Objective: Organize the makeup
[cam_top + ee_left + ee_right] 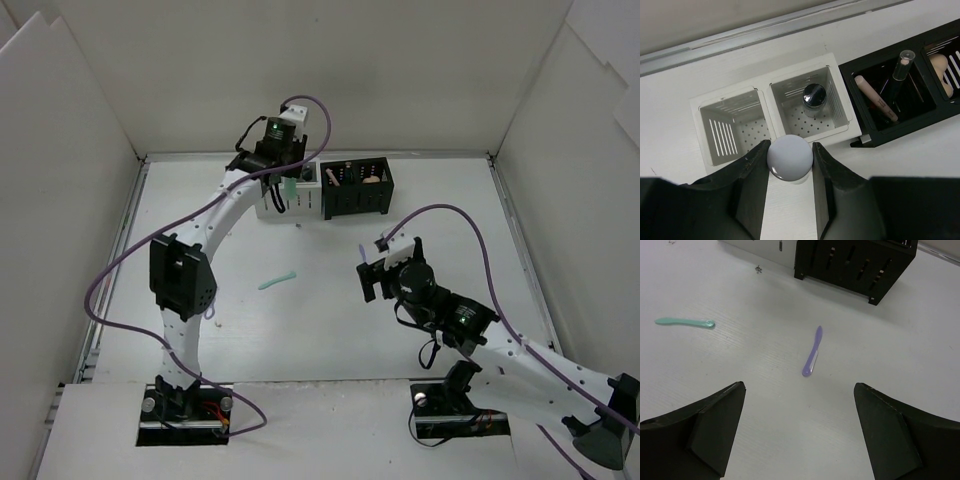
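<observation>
Left pincer [790, 150] is partly closed on the mint-green tube [789, 160], which shows end-on as a round pale cap pinched between both fingers. In the top view it hangs down from the pincer. The tube sits right over the near wall of the white box [766, 112], roughly at the divider between two slots, not centred over either. Risk: if it is let go here, it likely hits the rim and tips out onto the counter [890, 350]. It could also drop into the slot ahead and to the right, where the vial [814, 95] already stands, and knock or jam against it. The grip is only on the round top, so the tube may swing or slip. Right pincer [799, 386] is spread wide with nothing in it, and the purple stick [812, 352] lies flat on the counter just ahead, between its fingers. Risk: the stick is thin and slanted to the jaw line, so the fingers may scrape the counter, nudge it away or pinch only one end. The mint stick [685, 322] lies well off to the left of that pincer, and the black box [855, 265] is further ahead.
</observation>
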Action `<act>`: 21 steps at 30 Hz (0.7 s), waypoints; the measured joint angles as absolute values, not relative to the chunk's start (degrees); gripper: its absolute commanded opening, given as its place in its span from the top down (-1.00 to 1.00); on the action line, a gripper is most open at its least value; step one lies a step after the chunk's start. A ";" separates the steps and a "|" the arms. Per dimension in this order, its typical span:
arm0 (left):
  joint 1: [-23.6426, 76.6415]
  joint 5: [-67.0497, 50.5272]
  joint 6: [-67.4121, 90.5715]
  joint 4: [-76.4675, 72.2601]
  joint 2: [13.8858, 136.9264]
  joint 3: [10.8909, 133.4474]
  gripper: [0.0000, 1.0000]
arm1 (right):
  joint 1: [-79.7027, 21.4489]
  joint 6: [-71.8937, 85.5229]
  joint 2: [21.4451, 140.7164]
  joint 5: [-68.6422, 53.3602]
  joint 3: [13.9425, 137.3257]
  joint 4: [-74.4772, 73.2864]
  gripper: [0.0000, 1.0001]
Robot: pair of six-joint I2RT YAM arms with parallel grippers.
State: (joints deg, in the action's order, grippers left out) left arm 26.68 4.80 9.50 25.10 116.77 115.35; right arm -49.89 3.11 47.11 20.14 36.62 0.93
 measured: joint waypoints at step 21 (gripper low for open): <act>26.33 3.97 7.88 21.45 117.78 122.58 1.00 | -48.01 3.29 47.11 20.12 36.05 0.78 -0.76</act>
State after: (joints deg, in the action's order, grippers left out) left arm 26.33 3.97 7.88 21.45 117.78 122.58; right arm -48.01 3.29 47.11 20.12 36.05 0.78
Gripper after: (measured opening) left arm 0.314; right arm 0.879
